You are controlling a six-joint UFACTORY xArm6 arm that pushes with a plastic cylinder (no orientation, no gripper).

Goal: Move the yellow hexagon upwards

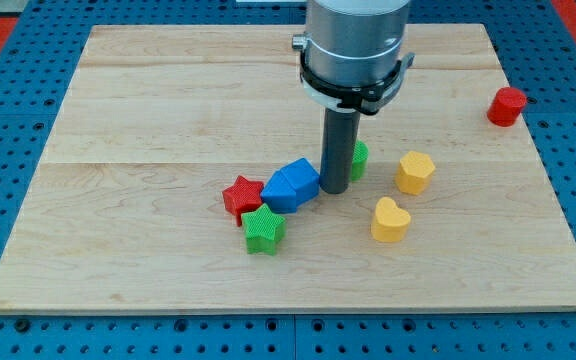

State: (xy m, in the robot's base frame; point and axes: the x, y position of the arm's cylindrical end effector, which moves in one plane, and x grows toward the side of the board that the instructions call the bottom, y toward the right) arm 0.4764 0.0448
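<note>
The yellow hexagon lies on the wooden board, right of centre. My tip rests on the board about 80 px to the hexagon's left, not touching it. The tip stands between a blue block on its left and a green block partly hidden behind the rod. A yellow heart lies below and left of the hexagon.
A red star and a green star lie left of the blue block. A red cylinder stands on the board near its right edge.
</note>
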